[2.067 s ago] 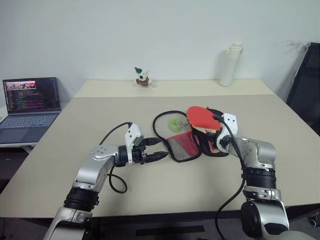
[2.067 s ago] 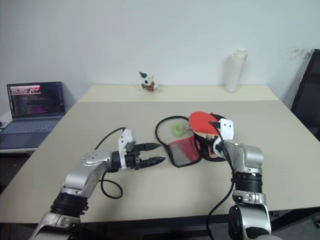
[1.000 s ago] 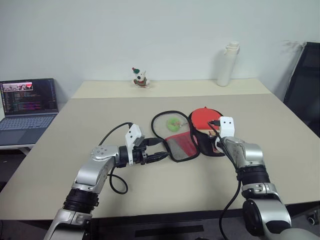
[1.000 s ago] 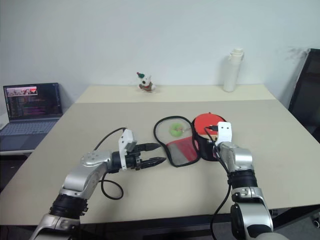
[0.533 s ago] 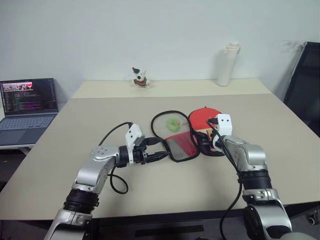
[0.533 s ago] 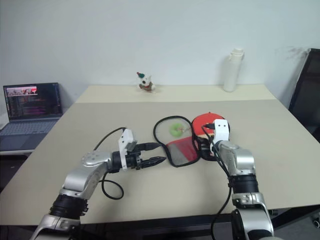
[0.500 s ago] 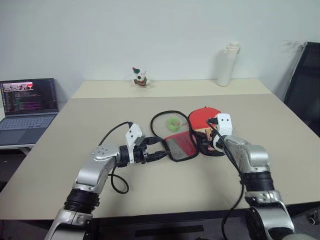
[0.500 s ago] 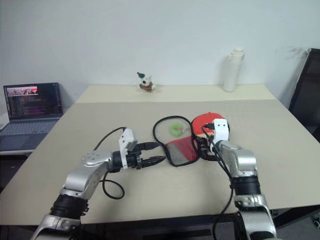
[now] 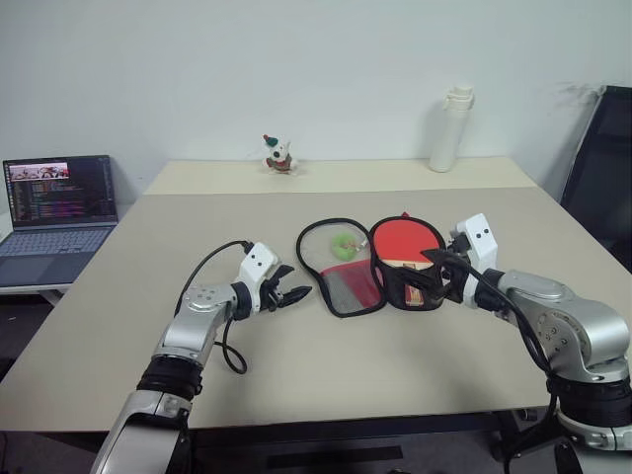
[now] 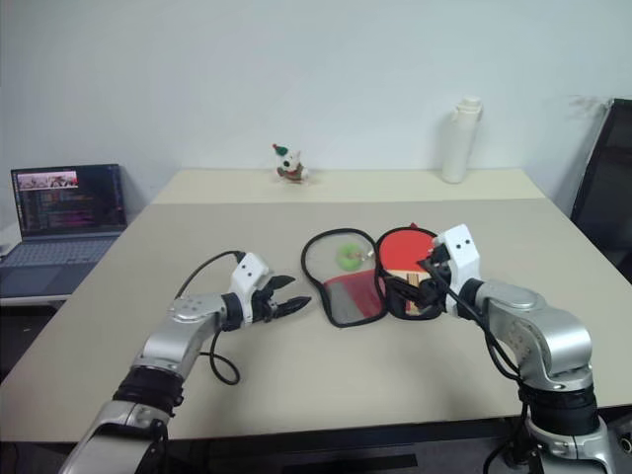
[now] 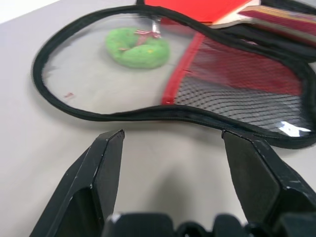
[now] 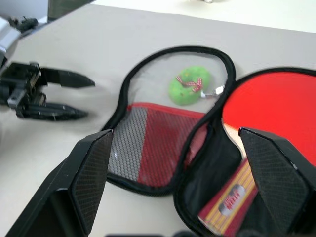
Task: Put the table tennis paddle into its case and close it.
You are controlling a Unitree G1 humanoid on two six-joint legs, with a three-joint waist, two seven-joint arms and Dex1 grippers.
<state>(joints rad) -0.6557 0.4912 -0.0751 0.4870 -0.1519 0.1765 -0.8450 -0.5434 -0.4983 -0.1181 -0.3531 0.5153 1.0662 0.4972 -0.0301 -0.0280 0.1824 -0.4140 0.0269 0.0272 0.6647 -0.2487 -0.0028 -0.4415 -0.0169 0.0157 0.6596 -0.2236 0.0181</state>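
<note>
Lying in the open case (image 9: 370, 265) on the table (image 9: 296, 365), the paddle (image 9: 405, 244) is now released; the right gripper (image 9: 441, 279) has pulled back, fingers spread. The left gripper (image 9: 293, 293), also spread, has neared the case flap.

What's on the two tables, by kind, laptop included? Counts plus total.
Table tennis paddle: 1
Case: 1
Green ring: 1
White bottle: 1
Small toy figure: 1
Laptop: 1
Total: 6
</note>
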